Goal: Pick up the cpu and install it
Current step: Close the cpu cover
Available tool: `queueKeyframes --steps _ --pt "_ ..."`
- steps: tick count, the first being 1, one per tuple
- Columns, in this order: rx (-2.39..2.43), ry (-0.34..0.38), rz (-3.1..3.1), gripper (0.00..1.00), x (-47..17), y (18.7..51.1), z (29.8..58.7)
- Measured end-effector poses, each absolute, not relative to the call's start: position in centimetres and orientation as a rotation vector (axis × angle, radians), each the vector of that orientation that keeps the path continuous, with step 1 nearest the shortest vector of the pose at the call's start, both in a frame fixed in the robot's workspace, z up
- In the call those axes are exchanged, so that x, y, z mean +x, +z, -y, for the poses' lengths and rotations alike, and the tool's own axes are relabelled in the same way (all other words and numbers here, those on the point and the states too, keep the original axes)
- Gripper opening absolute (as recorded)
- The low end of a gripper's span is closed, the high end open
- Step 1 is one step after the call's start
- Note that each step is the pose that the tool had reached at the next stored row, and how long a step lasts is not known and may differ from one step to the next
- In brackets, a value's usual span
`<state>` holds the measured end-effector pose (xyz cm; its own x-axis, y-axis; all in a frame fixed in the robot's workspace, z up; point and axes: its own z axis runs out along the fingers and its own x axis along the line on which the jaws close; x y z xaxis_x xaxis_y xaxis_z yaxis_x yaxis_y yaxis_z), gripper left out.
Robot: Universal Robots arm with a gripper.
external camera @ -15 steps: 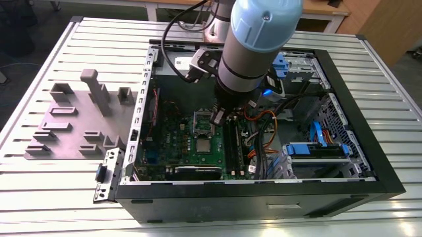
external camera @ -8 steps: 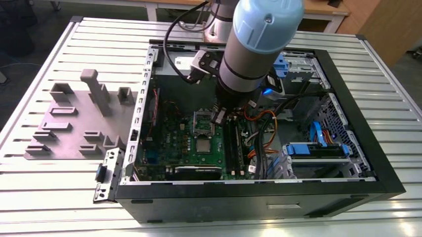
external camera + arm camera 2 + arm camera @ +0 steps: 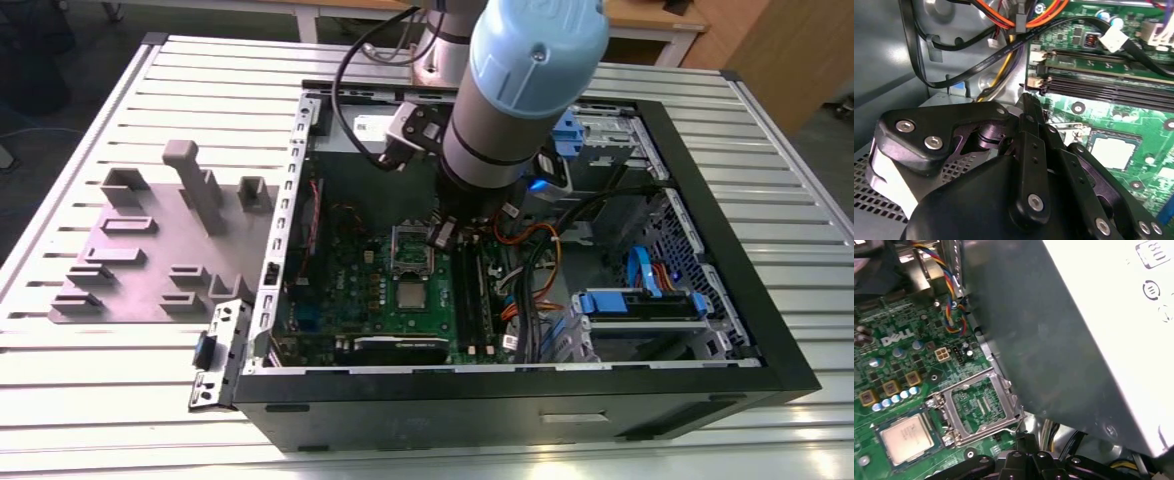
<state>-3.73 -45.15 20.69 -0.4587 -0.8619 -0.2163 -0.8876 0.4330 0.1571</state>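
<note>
Inside the open computer case, on the green circuit board, the cpu lies flat in its socket (silver top up, paler rim visible); it also shows in the first wrist view and second wrist view. Just beside it the hinged load frame stands open. Above the board hangs the gripper, fingers drawn together w/ nothing between them, near the frame, apart from the cpu. Outside the case, at the exterior view's left, a grey-purple moulded plate rests on the table.
</note>
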Motion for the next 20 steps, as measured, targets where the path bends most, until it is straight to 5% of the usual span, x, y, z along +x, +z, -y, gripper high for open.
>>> queueKeyframes --steps 20 --pt "-1.568 0.404 -2.559 0.11 -3.82 19.85 44.92"
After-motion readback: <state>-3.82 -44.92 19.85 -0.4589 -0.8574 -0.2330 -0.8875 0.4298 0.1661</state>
